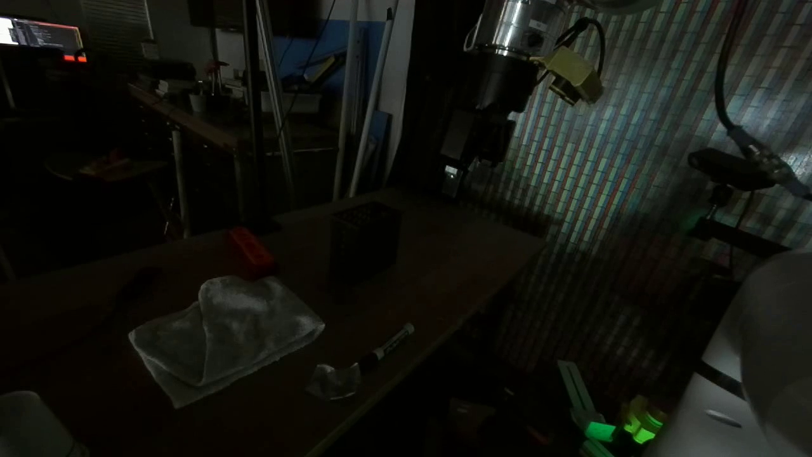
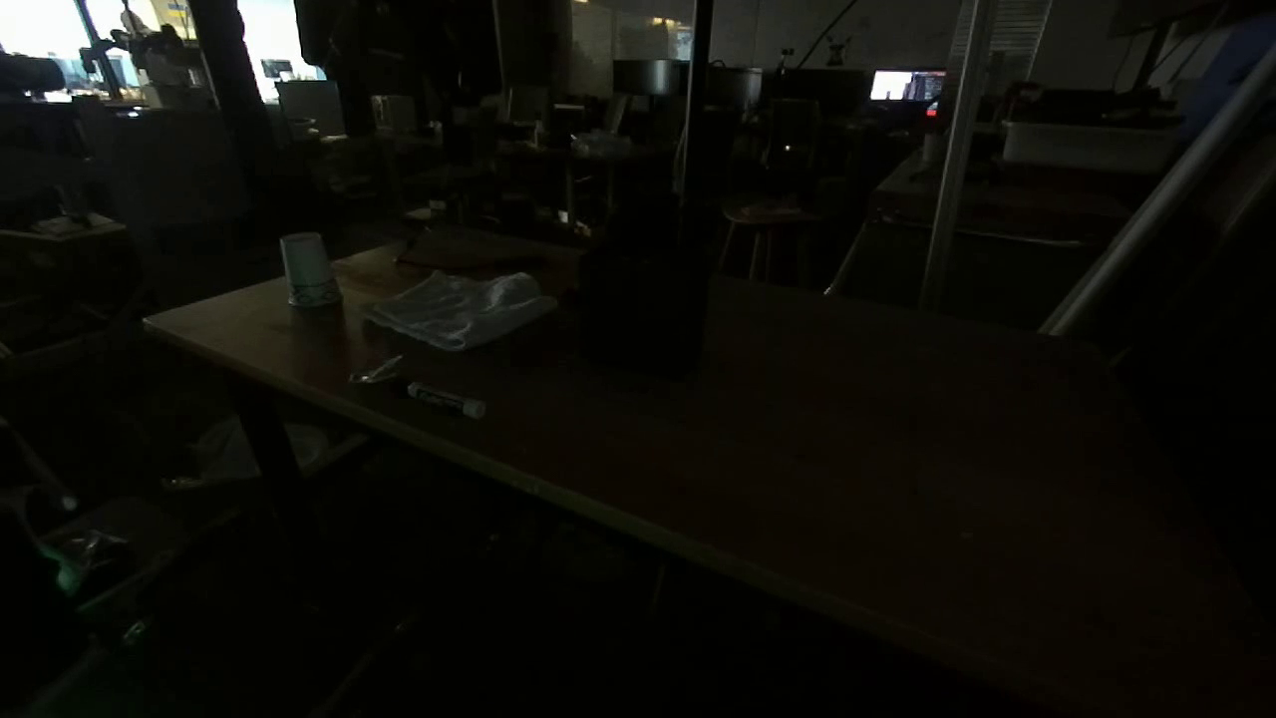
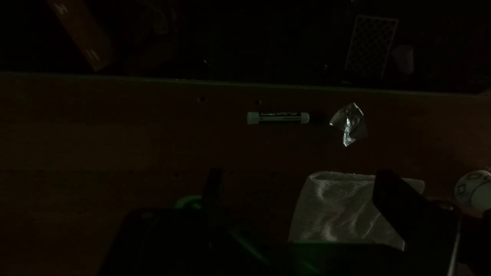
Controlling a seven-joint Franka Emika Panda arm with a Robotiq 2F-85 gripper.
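Note:
My gripper [image 1: 471, 174] hangs high above the far end of the wooden table, touching nothing. In the wrist view the gripper [image 3: 299, 174] has its dark fingers wide apart with nothing held. A folded grey cloth [image 3: 333, 207] lies below, partly covered by one finger; it shows in both exterior views [image 1: 247, 336] [image 2: 469, 309]. A white-and-black marker [image 3: 278, 117] lies near the table edge, also in both exterior views [image 1: 394, 339] [image 2: 446, 400]. A crumpled shiny wrapper [image 3: 348, 124] lies by its dark cap. A dark basket [image 1: 365, 244] stands upright nearest below the gripper.
The scene is very dark. A red oblong block [image 1: 250, 247] lies behind the cloth. A pale paper cup [image 2: 309, 269] stands upside down near the table's end. The table [image 2: 847, 449] has a long open edge. A patterned curtain-like wall [image 1: 571, 190] is behind the arm.

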